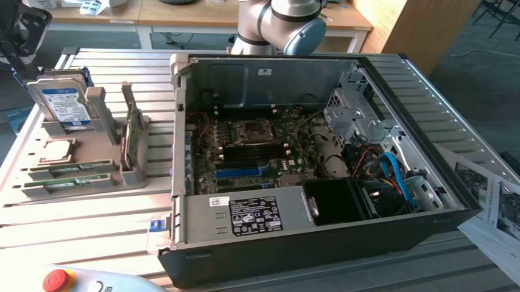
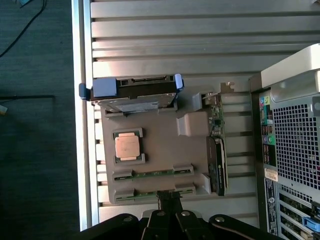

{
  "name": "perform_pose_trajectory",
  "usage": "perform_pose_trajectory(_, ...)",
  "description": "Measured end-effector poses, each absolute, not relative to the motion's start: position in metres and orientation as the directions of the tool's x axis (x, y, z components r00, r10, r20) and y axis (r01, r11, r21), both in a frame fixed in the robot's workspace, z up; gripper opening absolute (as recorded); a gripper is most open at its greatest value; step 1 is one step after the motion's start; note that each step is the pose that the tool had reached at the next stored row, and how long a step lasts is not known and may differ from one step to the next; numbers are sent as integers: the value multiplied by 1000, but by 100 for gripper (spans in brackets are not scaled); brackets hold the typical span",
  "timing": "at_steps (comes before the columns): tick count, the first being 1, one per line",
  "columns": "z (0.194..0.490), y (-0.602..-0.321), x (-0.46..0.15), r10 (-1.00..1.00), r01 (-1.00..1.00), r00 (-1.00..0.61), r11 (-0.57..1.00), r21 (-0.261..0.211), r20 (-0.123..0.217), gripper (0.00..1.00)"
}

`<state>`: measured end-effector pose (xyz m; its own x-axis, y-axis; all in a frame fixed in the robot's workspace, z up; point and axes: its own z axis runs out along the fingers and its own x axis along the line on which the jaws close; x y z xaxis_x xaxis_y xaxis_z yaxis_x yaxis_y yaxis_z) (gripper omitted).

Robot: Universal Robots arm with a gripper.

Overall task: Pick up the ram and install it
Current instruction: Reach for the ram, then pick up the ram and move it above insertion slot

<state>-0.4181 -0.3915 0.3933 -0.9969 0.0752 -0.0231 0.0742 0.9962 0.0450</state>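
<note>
**Closed gripper hangs over the ram in its cradle**

The gripper's jaws are pressed together on nothing, above the grey holder that sits on the slatted counter. The ram is the part closest to it, standing on edge in the holder's outermost cradle. A second stick lies just beside it and parallel. Beyond them come the processor and then the hard drive.

The ram looks light, thin and stiff, but fragile. The safest hold is probably across its two flat faces at mid-length of the exposed upper edge, clear of the contact edge down in the cradle. Those faces are narrow and smooth, so an off-centre pinch could let it tilt or slip.

Its long axis lies level and follows the counter's slats. In the exterior view it runs from that view's left to its right, roughly in line with the long slots on the motherboard. The motherboard sits inside the open case, well apart from the holder.
</note>
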Motion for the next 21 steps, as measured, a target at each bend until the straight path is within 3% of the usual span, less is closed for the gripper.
perform_pose_trajectory(21,393,-392,-418,37,36,-999,998,45,-23,10)
